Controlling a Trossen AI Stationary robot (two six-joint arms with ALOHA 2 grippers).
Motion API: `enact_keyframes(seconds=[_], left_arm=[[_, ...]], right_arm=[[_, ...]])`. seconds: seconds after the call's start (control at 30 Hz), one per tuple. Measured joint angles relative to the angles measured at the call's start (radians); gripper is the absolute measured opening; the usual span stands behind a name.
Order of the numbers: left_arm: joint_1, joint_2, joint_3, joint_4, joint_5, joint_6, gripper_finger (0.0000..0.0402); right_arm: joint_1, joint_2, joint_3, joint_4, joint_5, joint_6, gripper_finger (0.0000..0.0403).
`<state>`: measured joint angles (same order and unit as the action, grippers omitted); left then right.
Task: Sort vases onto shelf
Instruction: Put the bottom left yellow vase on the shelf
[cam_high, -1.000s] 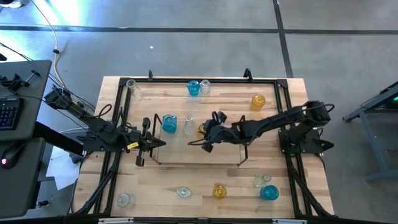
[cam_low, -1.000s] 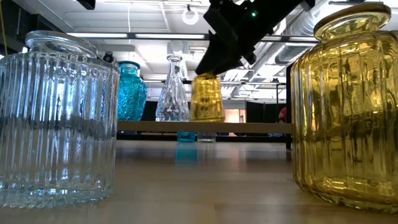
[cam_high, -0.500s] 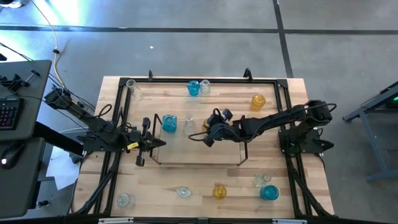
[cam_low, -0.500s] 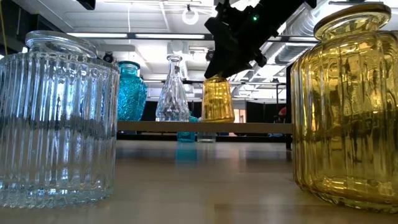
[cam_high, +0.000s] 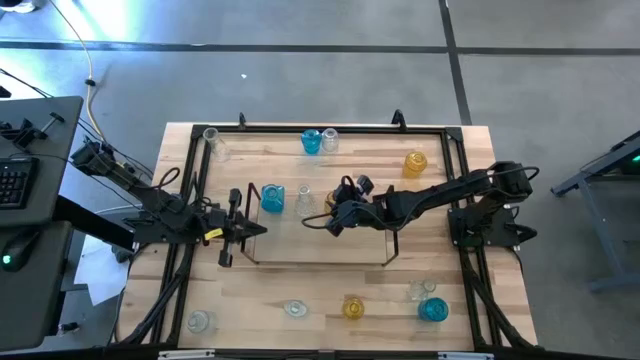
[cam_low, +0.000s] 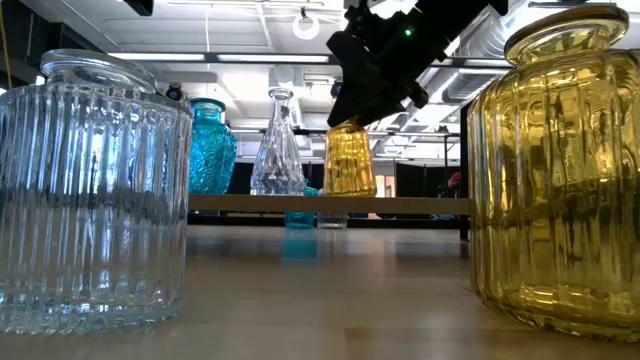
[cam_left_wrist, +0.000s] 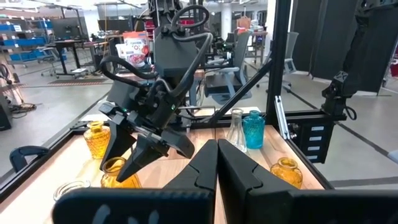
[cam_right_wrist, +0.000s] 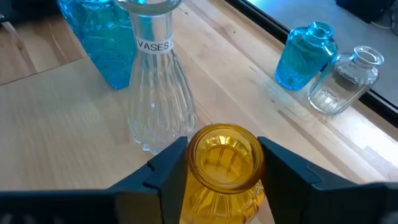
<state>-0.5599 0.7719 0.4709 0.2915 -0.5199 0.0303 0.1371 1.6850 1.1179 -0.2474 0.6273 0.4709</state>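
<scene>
Two fingers of my right gripper (cam_right_wrist: 221, 163) have eased open around the neck of an amber vase (cam_right_wrist: 224, 165), now resting on the shelf (cam_low: 330, 204) just beside the clear vase (cam_right_wrist: 158, 93) and blue vase (cam_right_wrist: 106, 37) standing there. My left gripper (cam_high: 228, 229) is waiting pinched closed and empty at the shelf's left end.

The shelf's (cam_high: 300, 252) front half lies bare; a clear vase (cam_right_wrist: 158, 87) and blue vase (cam_right_wrist: 102, 40) crowd its back-left.
</scene>
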Motion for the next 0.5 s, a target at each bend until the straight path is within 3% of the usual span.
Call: enact_keyframes(seconds=[0.5], left_arm=[[0.000,0.000,0.000,-0.001,0.000,0.000,0.0001]], right_arm=[[0.000,-0.009,-0.003,-0.007,-0.003,-0.024,0.0174]])
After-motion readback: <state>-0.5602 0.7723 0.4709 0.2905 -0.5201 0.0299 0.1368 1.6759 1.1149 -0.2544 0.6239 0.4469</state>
